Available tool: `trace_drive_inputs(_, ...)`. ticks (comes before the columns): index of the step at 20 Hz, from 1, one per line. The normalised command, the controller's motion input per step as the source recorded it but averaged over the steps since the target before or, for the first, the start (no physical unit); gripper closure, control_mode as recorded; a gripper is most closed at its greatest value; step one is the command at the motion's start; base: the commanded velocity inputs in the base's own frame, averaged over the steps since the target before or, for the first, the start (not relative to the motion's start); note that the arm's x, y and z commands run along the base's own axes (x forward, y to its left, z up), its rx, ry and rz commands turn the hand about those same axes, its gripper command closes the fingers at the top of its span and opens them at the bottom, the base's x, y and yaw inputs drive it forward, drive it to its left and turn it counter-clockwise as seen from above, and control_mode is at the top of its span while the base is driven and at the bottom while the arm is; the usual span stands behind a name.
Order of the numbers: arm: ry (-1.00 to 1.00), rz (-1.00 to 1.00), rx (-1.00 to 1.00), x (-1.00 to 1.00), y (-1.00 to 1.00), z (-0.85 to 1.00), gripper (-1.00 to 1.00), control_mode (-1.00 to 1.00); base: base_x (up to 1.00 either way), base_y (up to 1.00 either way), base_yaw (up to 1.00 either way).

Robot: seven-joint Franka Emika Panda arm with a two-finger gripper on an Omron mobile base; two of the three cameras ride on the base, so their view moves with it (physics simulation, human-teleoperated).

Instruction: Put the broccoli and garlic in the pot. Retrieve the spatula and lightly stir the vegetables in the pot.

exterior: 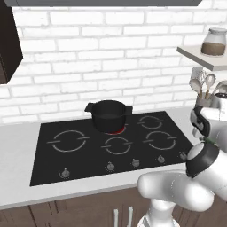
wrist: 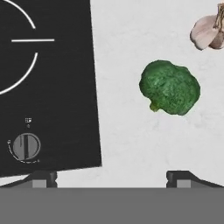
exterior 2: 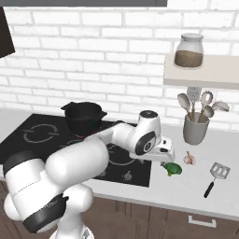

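My tool (wrist: 111, 177) is wide apart, nothing between the tips, hanging over the white bench (wrist: 131, 144) w/ one fingertip (wrist: 41, 178) at the front corner of the black cooktop (wrist: 48, 87) and the other over bare bench. Straight ahead of the tool in the hand view: the broccoli (wrist: 169, 87), bright green, lumpy, lying on the bench just beside the cooktop's edge, not touching it. Past it, near the corner of that view, the garlic (wrist: 205, 33), pale beige-pink, close to the broccoli but apart from it. A cooktop knob (wrist: 26, 146) sits by the tool's other side. From the right base view my hand is low above the bench, right at the broccoli (exterior 2: 172, 169), w/ the garlic (exterior 2: 189, 158) just behind it. Further out to the right lies the spatula (exterior 2: 215, 176), flat on the bench, slotted head away from the bench's front edge, dark handle toward it, well apart from the veg. Behind those stands the grey utensil cup (exterior 2: 195, 130) w/ spoons sticking up, near the brick wall. Above it a shelf (exterior 2: 205, 72) carries a glass jar (exterior 2: 189, 50) of brown stuff. Way over left, the pot (exterior: 107, 115), black, two side handles, upright on a rear burner glowing red underneath; can't see inside it from here. Same pot (exterior 2: 83, 116) shows behind my arm in the right base view.
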Motion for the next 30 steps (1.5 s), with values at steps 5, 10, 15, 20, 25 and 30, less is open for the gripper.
trace_drive_inputs(5, -0.06, 0.14, -0.04, 0.12, -0.25, -0.20, -1.00, -1.00, 0.00, 0.00, 0.00)
trace_drive_inputs(10, 0.02, 0.07, -0.10, 0.03, -0.20, -0.02, -1.00, -1.00, 0.00, 0.00, 0.00)
trace_drive_inputs(15, 0.02, 0.02, -0.12, 0.06, -0.13, -0.12, -1.00, -1.00, 0.00, 0.00, 0.00)
trace_drive_inputs(20, 0.00, 0.01, -0.04, 0.12, -0.01, -0.22, -1.00, -1.00, 0.00, 0.00, 0.00)
trace_drive_inputs(25, 0.00, 0.00, 0.00, 0.19, 0.00, -0.10, -1.00, -1.00, 0.00, 0.00, 0.00)
trace_drive_inputs(30, 0.00, 0.00, 0.00, 0.25, -0.02, -0.01, -1.00, -1.00, 0.00, 0.00, 0.00)
